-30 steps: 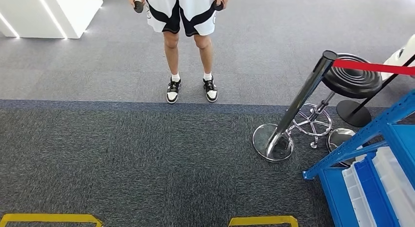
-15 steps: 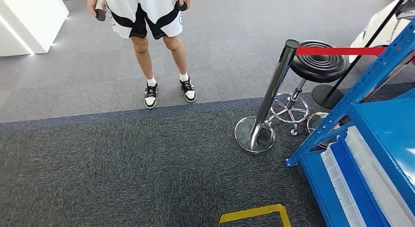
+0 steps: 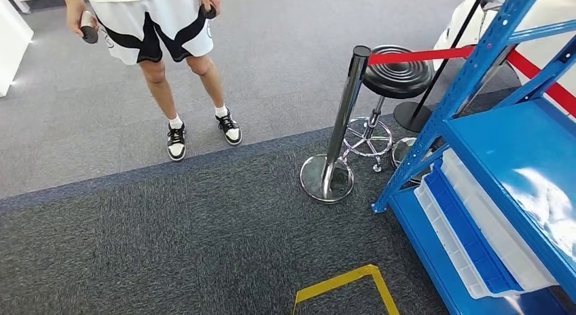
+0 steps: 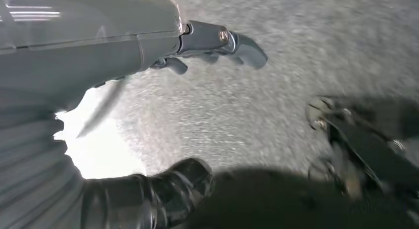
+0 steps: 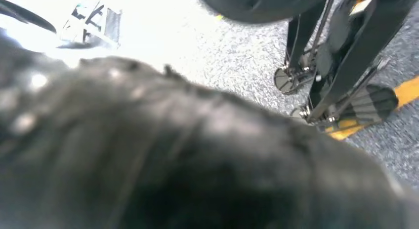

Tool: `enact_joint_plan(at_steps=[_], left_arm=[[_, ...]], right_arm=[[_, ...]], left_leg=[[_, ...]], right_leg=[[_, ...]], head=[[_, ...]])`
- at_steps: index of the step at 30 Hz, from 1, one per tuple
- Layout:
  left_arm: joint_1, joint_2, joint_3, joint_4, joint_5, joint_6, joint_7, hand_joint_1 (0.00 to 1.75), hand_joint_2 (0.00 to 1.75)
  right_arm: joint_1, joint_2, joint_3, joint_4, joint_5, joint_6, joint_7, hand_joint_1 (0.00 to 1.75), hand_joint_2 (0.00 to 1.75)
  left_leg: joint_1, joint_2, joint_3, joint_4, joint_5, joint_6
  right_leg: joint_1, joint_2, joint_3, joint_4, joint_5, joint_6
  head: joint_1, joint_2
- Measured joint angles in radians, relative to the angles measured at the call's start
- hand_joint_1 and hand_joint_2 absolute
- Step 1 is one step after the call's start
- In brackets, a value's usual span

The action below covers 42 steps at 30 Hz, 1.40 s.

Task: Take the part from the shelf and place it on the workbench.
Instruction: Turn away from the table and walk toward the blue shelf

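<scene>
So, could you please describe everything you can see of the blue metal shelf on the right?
The blue metal shelf stands on dark grey carpet at the right of the head view. Perforated blue uprights and slanted braces carry a glossy blue upper deck that reflects light. On the lower deck lie long shallow trays, white plastic and blue plastic, side by side. A chrome barrier post stands just beside its corner, apart.

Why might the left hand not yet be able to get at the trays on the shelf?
Probably not yet. The left hand hangs over carpet, holding nothing, while the trays sit low in the blue shelf at the head view's far right, a stretch of floor away. The robot would likely need to step closer.
</scene>
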Motion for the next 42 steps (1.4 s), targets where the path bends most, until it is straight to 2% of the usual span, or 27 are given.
enact_joint_plan(at_steps=[2, 4, 6, 7, 9, 11, 12, 13, 14, 16, 18, 20, 22, 24, 25, 26, 27, 28, 30, 32, 33, 35, 37, 38, 40, 41, 42], left_arm=[[0.000, 0.008, -0.001, -0.004, -0.004, -0.009, -0.010, 0.00, 1.75], [-0.001, 0.012, -0.005, -0.005, -0.011, -0.012, -0.028, 0.00, 1.75], [-0.001, 0.016, -0.010, -0.005, -0.018, -0.013, -0.049, 0.00, 1.75], [0.001, 0.018, -0.012, -0.005, -0.019, -0.013, -0.058, 0.00, 1.75], [0.006, 0.021, -0.017, -0.005, -0.020, -0.012, -0.070, 0.00, 1.75], [0.008, 0.021, -0.020, -0.005, -0.012, -0.013, -0.077, 0.00, 1.75], [0.009, 0.021, -0.019, -0.005, -0.002, -0.015, -0.081, 0.00, 1.75], [0.010, 0.021, -0.016, -0.005, 0.012, -0.018, -0.086, 0.00, 1.75], [0.010, 0.021, -0.012, -0.004, 0.027, -0.021, -0.089, 0.00, 1.75], [0.013, 0.021, 0.000, -0.001, 0.054, -0.025, -0.093, 0.00, 1.75], [0.014, 0.021, 0.013, 0.003, 0.079, -0.031, -0.097, 0.00, 1.75], [0.010, 0.019, 0.027, 0.006, 0.101, -0.039, -0.104, 0.00, 1.75], [0.008, 0.014, 0.042, 0.009, 0.131, -0.063, -0.128, 0.00, 1.75], [0.013, 0.012, 0.071, 0.010, 0.184, -0.115, -0.175, 0.00, 1.75], [0.016, 0.011, 0.091, 0.010, 0.210, -0.143, -0.202, 0.00, 1.75], [0.018, 0.011, 0.109, 0.011, 0.227, -0.165, -0.224, 0.00, 1.75], [0.018, 0.011, 0.124, 0.012, 0.236, -0.179, -0.240, 0.00, 1.75], [0.018, 0.010, 0.133, 0.012, 0.239, -0.186, -0.250, 0.00, 1.75], [0.016, 0.007, 0.142, 0.014, 0.239, -0.199, -0.263, 0.00, 1.75], [0.016, 0.005, 0.154, 0.017, 0.248, -0.224, -0.274, 0.00, 1.75], [0.015, 0.005, 0.162, 0.019, 0.259, -0.240, -0.280, 0.00, 1.75], [0.012, 0.004, 0.180, 0.020, 0.286, -0.270, -0.288, 0.00, 1.75], [0.010, 0.004, 0.196, 0.023, 0.305, -0.284, -0.292, 0.00, 1.75], [0.011, 0.003, 0.202, 0.025, 0.310, -0.287, -0.293, 0.00, 1.75], [0.014, 0.002, 0.211, 0.030, 0.314, -0.288, -0.292, 0.00, 1.75], [0.015, 0.001, 0.213, 0.032, 0.314, -0.285, -0.290, 0.00, 1.75], [0.016, 0.001, 0.214, 0.034, 0.313, -0.279, -0.286, 0.00, 1.75]], right_arm=[[-0.003, -0.001, -0.001, 0.006, 0.001, -0.001, -0.012, 0.00, 0.00], [-0.004, 0.000, -0.002, 0.011, 0.004, 0.003, -0.031, 0.00, 0.00], [-0.003, 0.003, -0.004, 0.013, 0.009, 0.013, -0.048, 0.00, 0.00], [-0.003, 0.005, -0.004, 0.014, 0.011, 0.017, -0.052, 0.00, 0.00], [-0.002, 0.008, -0.005, 0.014, 0.014, 0.025, -0.056, 0.00, 0.00], [0.000, 0.009, -0.006, 0.013, 0.017, 0.031, -0.052, 0.00, 0.00], [0.001, 0.010, -0.007, 0.012, 0.020, 0.033, -0.048, 0.00, 0.00], [0.003, 0.012, -0.008, 0.010, 0.023, 0.035, -0.043, 0.00, 0.00], [0.004, 0.015, -0.010, 0.008, 0.025, 0.036, -0.037, 0.00, 0.00], [0.006, 0.021, -0.015, 0.004, 0.029, 0.038, -0.028, 0.00, 0.00], [0.007, 0.028, -0.020, -0.001, 0.033, 0.041, -0.020, 0.00, 0.00], [0.010, 0.034, -0.025, -0.009, 0.039, 0.046, -0.012, 0.00, 0.00], [0.014, 0.039, -0.031, -0.019, 0.047, 0.052, -0.009, 0.00, 0.00], [0.014, 0.046, -0.039, -0.032, 0.053, 0.059, -0.011, 0.00, 0.00], [0.014, 0.050, -0.043, -0.039, 0.056, 0.064, -0.015, 0.00, 0.00], [0.015, 0.054, -0.046, -0.045, 0.059, 0.070, -0.018, 0.00, 0.00], [0.016, 0.058, -0.049, -0.052, 0.063, 0.075, -0.022, 0.00, 0.00], [0.017, 0.062, -0.051, -0.057, 0.066, 0.078, -0.025, 0.00, 0.00], [0.020, 0.067, -0.055, -0.070, 0.071, 0.085, -0.029, 0.00, 0.00], [0.020, 0.073, -0.062, -0.081, 0.076, 0.089, -0.031, 0.00, 0.00], [0.020, 0.077, -0.066, -0.086, 0.080, 0.090, -0.031, 0.00, 0.00], [0.022, 0.082, -0.074, -0.092, 0.087, 0.092, -0.031, 0.00, 0.00], [0.023, 0.086, -0.080, -0.099, 0.093, 0.095, -0.031, 0.00, 0.00], [0.023, 0.088, -0.084, -0.103, 0.095, 0.097, -0.031, 0.00, 0.00], [0.023, 0.091, -0.091, -0.112, 0.099, 0.101, -0.031, 0.00, 0.00], [0.023, 0.093, -0.095, -0.115, 0.101, 0.104, -0.030, 0.00, 0.00], [0.023, 0.094, -0.098, -0.117, 0.104, 0.107, -0.026, 0.00, 0.00]], left_leg=[[-0.002, 0.013, 0.004, 0.012, -0.012, -0.015], [-0.003, 0.026, 0.011, 0.015, -0.018, -0.027], [0.002, 0.015, 0.011, 0.030, -0.035, -0.037], [0.004, -0.004, 0.000, 0.060, -0.059, -0.041], [0.006, -0.044, -0.055, 0.176, -0.128, -0.045], [0.006, -0.056, -0.113, 0.294, -0.168, -0.045], [0.006, -0.057, -0.124, 0.311, -0.161, -0.044], [0.006, -0.059, -0.114, 0.286, -0.132, -0.040], [0.006, -0.067, -0.088, 0.223, -0.089, -0.035], [0.004, -0.106, -0.032, 0.086, -0.025, -0.023], [0.001, -0.129, -0.013, 0.029, -0.011, -0.017], [0.001, -0.113, -0.010, 0.019, -0.005, -0.012], [0.005, -0.091, -0.003, 0.004, 0.005, 0.000], [0.006, -0.067, -0.002, -0.003, 0.010, 0.010], [0.005, -0.054, -0.004, -0.003, 0.010, 0.012], [0.004, -0.042, -0.006, -0.001, 0.009, 0.012], [0.004, -0.031, -0.008, 0.001, 0.007, 0.011], [0.004, -0.021, -0.009, 0.003, 0.005, 0.009], [0.006, -0.004, -0.006, 0.012, -0.004, 0.000], [0.003, 0.010, -0.004, 0.024, -0.015, -0.013], [0.001, 0.016, -0.001, 0.027, -0.019, -0.019], [0.001, 0.027, 0.004, 0.026, -0.021, -0.028], [0.005, 0.005, -0.001, 0.047, -0.041, -0.039], [0.007, -0.015, -0.017, 0.084, -0.066, -0.042], [0.008, -0.049, -0.078, 0.212, -0.133, -0.046], [0.009, -0.054, -0.109, 0.274, -0.154, -0.047], [0.009, -0.056, -0.128, 0.308, -0.156, -0.046]], right_leg=[[0.003, -0.021, 0.036, -0.068, 0.018, -0.008], [0.008, -0.010, 0.032, -0.069, 0.017, -0.021], [0.005, 0.006, 0.031, -0.073, 0.021, -0.036], [0.004, 0.013, 0.030, -0.076, 0.024, -0.043], [0.005, 0.028, 0.026, -0.077, 0.028, -0.053], [0.009, 0.047, 0.023, -0.076, 0.030, -0.056], [0.011, 0.058, 0.023, -0.076, 0.030, -0.056], [0.013, 0.070, 0.025, -0.075, 0.030, -0.056], [0.014, 0.082, 0.027, -0.075, 0.030, -0.056], [0.015, 0.105, 0.027, -0.073, 0.030, -0.052], [0.014, 0.124, 0.020, -0.072, 0.033, -0.043], [0.011, 0.138, 0.016, -0.073, 0.037, -0.030], [0.014, 0.110, 0.003, -0.048, 0.016, -0.023], [0.014, 0.062, -0.042, 0.051, -0.047, -0.019], [0.012, 0.049, -0.072, 0.117, -0.080, -0.016], [0.010, 0.043, -0.094, 0.168, -0.098, -0.013], [0.007, 0.040, -0.100, 0.188, -0.099, -0.009], [0.004, 0.036, -0.088, 0.172, -0.081, -0.006], [0.000, 0.013, -0.019, 0.052, -0.024, -0.002], [0.005, -0.010, 0.033, -0.045, 0.005, -0.008], [0.008, -0.015, 0.040, -0.061, 0.005, -0.013], [0.012, 0.000, 0.037, -0.063, 0.006, -0.025], [0.009, 0.013, 0.038, -0.070, 0.012, -0.038], [0.006, 0.019, 0.038, -0.074, 0.015, -0.045], [0.007, 0.034, 0.035, -0.075, 0.017, -0.052], [0.009, 0.043, 0.034, -0.074, 0.018, -0.053], [0.011, 0.053, 0.035, -0.074, 0.018, -0.054]], head=[[0.000, 0.000], [-0.001, 0.000], [-0.001, 0.000], [-0.002, 0.000], [-0.002, 0.000], [-0.002, 0.000], [-0.002, 0.000], [-0.002, 0.000], [-0.002, 0.000], [-0.002, 0.000], [-0.002, 0.000], [-0.002, 0.000], [0.000, 0.000], [0.001, 0.000], [0.002, 0.000], [0.002, 0.000], [0.002, 0.000], [0.002, 0.000], [0.002, 0.000], [0.002, 0.000], [0.002, 0.000], [0.001, 0.000], [0.001, 0.000], [0.001, 0.000], [0.000, 0.000], [0.001, 0.000], [0.001, 0.000]])
